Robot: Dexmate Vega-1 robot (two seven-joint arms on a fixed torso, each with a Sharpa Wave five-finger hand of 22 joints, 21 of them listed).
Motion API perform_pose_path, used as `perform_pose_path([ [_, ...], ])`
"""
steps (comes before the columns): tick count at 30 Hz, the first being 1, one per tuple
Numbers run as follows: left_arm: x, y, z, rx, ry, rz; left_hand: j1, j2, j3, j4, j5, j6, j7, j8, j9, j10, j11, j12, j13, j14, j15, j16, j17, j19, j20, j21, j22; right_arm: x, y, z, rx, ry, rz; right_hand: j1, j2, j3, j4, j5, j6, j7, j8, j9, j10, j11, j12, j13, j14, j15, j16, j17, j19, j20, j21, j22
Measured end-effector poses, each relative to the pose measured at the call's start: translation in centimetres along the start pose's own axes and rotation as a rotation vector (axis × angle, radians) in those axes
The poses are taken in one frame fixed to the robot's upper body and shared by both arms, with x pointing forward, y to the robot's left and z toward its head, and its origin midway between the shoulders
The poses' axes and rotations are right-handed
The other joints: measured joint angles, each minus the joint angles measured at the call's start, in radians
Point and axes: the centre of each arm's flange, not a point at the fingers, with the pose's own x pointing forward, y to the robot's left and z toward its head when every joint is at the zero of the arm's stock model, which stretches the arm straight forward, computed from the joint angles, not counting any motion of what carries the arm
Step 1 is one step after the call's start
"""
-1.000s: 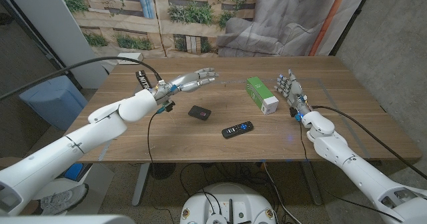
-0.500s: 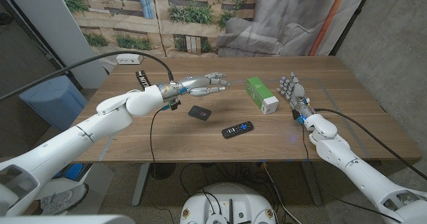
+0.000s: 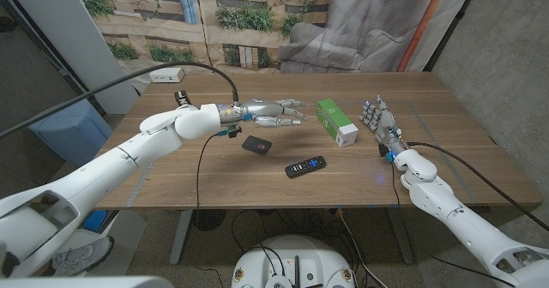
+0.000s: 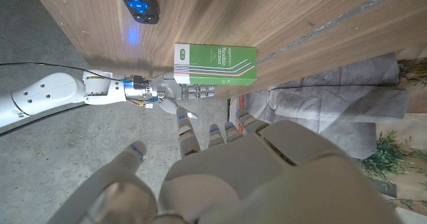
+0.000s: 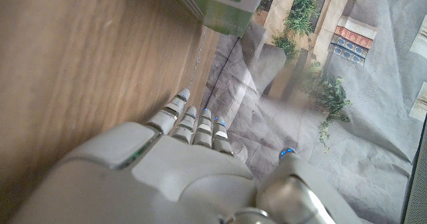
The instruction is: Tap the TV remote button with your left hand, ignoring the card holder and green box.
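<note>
The black TV remote with a blue button pad lies on the wooden table near its front middle; its end shows in the left wrist view. My left hand hovers open above the table, fingers stretched toward the green box, behind and to the left of the remote, apart from it. The palm of this hand shows in its wrist view. My right hand stands open beside the green box, holding nothing, and also appears in its own wrist view.
A green box with a white end lies right of centre. A small black card holder sits below my left hand. A white power strip lies at the table's far left corner.
My left arm has reached further to the right across the table, its hand passing over the card holder toward the green box. The right hand has shifted slightly right.
</note>
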Motion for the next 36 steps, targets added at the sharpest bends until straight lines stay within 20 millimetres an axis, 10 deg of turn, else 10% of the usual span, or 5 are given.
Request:
perform_pose_path([
  [36,6.0,-3.3,-1.0,-0.106,-0.077,-0.230,-0.004,-0.004,-0.109,0.007,0.008,0.036,0.008,-0.004,-0.002,-0.059,-0.045,0.000,0.000,0.000,0.000,0.000,0.005,-0.087,0.006,0.000,0.009,-1.3,-1.9,-0.4,-0.027,0.012,0.000,0.012,0.012,0.010,-0.001,0.000,-0.004,-0.004,0.000,0.003,-0.018,0.000,0.000,0.000,-0.016,0.002,0.000,-0.011,-0.007,0.007,0.000,0.000],
])
